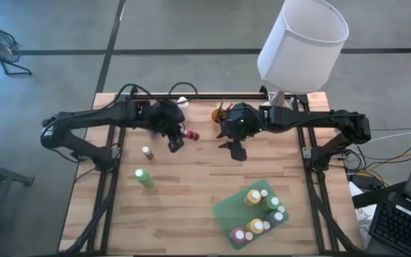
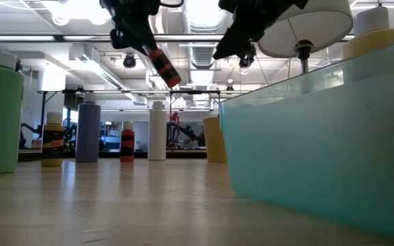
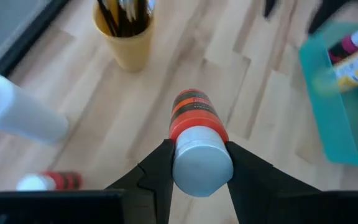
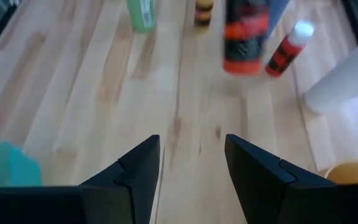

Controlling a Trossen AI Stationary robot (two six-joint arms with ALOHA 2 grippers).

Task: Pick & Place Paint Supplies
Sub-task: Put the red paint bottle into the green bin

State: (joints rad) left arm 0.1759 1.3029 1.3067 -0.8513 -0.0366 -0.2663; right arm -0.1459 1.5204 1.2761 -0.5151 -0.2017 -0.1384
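Overhead straight down, tabletop-level sideways, 2 wrist close-ups — all sharing the wooden table (image 1: 191, 185).

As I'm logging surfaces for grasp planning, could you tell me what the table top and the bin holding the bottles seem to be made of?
The table top looks like pale wood planks, matte: visible grain and plank seams. The bin looks like translucent teal-green plastic, smooth and slightly glossy: light passes through its wall, though frosted glass can't be excluded.

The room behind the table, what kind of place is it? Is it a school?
Probably not a school; it looks like a big workshop or robot lab. The low view shows bare ceiling ducts and strip lights, and the wooden table stands on a concrete floor.
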